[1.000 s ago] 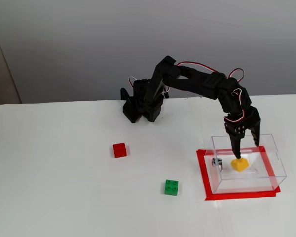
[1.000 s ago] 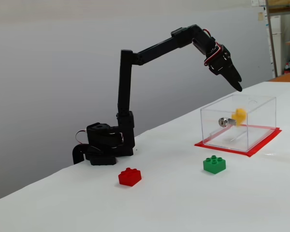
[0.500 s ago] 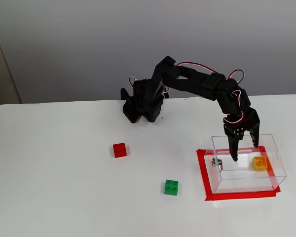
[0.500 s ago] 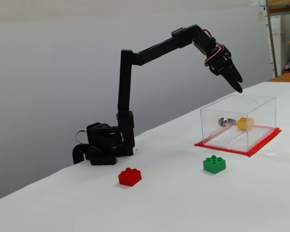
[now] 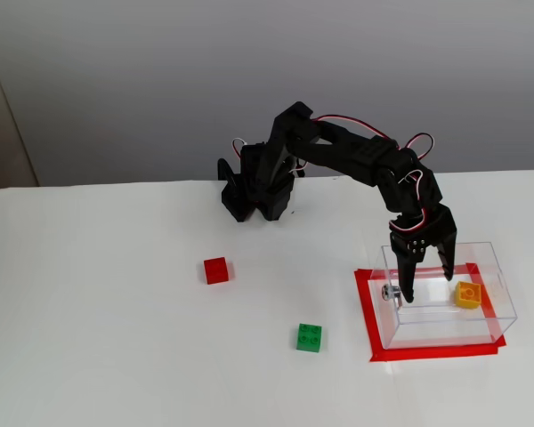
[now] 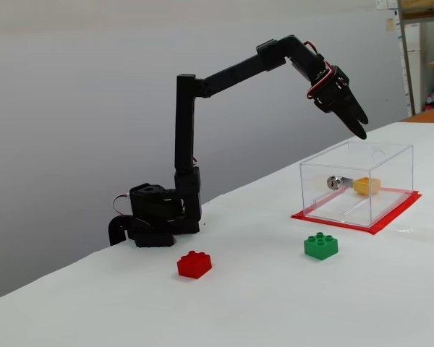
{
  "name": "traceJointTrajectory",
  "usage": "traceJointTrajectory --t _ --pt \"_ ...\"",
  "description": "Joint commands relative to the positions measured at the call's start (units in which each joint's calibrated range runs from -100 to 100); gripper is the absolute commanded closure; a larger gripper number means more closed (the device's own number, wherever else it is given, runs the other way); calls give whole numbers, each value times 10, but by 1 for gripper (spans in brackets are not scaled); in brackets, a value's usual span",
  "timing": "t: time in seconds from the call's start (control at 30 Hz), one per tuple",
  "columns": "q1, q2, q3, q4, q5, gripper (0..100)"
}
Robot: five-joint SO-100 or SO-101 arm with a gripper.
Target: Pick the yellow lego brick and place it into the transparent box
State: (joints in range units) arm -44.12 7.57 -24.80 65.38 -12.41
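Jaws spread apart and gripping nothing: that is how we see the gripper (image 5: 424,285), pointing down over the open top of the transparent box (image 5: 494,267) in a fixed view, and hanging above the box's upper edge in a fixed view (image 6: 362,132) from the side. We start with the white table (image 5: 116,338), which carries everything. The black arm (image 6: 182,123) rises from its base at the table's far edge and bends over toward the box. We find the transparent box (image 6: 390,155) standing on a red taped rectangle (image 5: 367,311), with a small metal fitting (image 5: 391,293) on one wall. Inside the box the yellow lego brick (image 5: 467,294) rests on the floor, near the wall away from the fitting; from the side (image 6: 367,186) it lies low behind the clear wall. Out on the table, well apart from the box, sit a green brick (image 5: 309,337) and, farther off, a red brick (image 5: 216,269).
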Motion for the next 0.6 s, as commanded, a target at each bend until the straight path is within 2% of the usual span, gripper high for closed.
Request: traceJointTrajectory --t 0.0,0.07,0.23,0.43,0.57 --pt "32 -59 16 0 8 70" --pt "50 -80 38 0 8 72" --pt "96 -152 111 1 31 87" --pt "168 -242 182 2 38 89" --pt "221 -291 226 2 67 89"
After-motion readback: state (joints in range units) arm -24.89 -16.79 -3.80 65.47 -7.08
